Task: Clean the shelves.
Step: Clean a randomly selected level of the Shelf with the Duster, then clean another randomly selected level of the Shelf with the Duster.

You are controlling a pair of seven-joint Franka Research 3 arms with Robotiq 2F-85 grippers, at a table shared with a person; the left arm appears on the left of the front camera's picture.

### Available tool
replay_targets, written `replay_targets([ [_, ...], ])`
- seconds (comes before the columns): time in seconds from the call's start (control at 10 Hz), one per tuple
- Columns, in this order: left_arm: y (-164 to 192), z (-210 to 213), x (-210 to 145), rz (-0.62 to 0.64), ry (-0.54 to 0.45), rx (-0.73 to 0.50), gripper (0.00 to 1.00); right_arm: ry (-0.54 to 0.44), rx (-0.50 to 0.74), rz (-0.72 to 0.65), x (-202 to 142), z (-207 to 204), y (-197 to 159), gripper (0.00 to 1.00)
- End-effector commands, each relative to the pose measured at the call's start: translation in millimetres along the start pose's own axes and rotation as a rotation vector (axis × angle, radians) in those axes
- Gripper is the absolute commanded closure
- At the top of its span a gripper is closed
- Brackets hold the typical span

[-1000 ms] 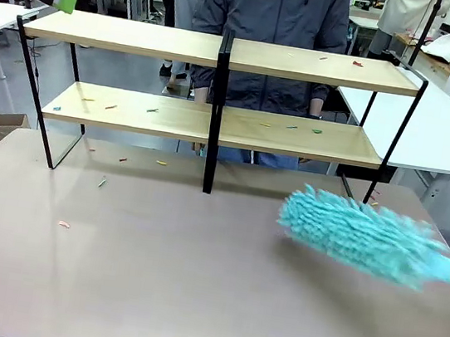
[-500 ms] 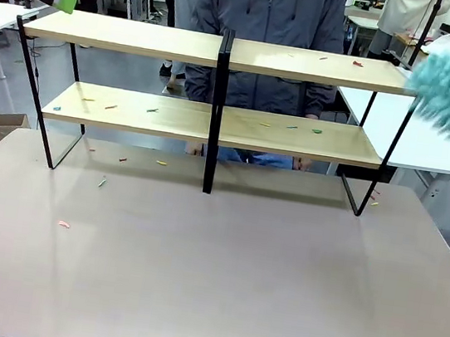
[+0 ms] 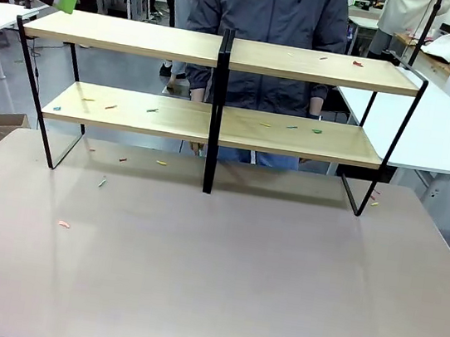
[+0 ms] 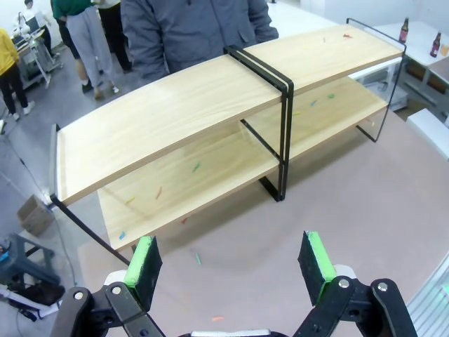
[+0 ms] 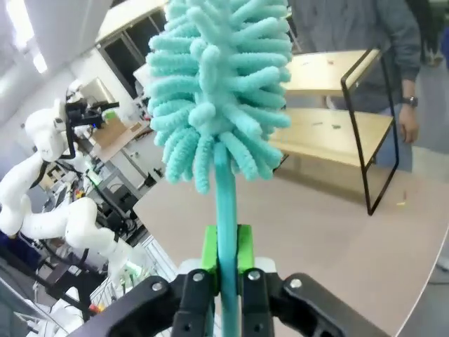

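Shelves (image 3: 306, 65), littered: right gripper (image 5: 226, 247) clamps duster (image 5: 217, 84), seemingly off their right end; left gripper (image 4: 230, 258) gapes; we judge sweeping next.

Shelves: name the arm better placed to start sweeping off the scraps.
Right. The right hand is shut on the handle of the teal duster. The left hand hangs open and empty near the left end of the shelves, with nothing to sweep the scraps.

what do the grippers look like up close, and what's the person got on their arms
Left gripper and right gripper: black, jointed with silver bolts, tipped by bright green pads. The person wears a dark grey long-sleeved jacket and a wristwatch.
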State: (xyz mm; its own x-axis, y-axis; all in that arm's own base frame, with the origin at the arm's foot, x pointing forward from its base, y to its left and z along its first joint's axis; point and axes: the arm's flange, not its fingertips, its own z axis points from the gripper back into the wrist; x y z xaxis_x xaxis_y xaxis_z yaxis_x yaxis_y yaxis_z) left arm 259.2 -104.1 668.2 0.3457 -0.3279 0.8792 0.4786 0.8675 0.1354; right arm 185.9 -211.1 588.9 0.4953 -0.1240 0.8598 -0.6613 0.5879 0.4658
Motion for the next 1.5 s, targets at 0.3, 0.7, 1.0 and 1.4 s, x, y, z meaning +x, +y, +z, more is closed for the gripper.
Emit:
replay_targets([
  [0.3, 1, 0, -2, 0.0, 0.002, -0.001, 0.0, 0.079, -0.009, -0.005, 7, 4, 9, 0.88],
  [0.7, 1, 0, -2, 0.0, 0.002, -0.001, 0.0, 0.079, -0.009, -0.005, 7, 4, 9, 0.88],
  [1.0, 1, 0, -2, 0.0, 0.002, -0.001, 0.0, 0.079, -0.009, -0.005, 7, 4, 9, 0.88],
  [1.4, 1, 0, -2, 0.0, 0.002, -0.001, 0.0, 0.319, 0.065, 0.231, -8, -3, 78, 0.88],
])
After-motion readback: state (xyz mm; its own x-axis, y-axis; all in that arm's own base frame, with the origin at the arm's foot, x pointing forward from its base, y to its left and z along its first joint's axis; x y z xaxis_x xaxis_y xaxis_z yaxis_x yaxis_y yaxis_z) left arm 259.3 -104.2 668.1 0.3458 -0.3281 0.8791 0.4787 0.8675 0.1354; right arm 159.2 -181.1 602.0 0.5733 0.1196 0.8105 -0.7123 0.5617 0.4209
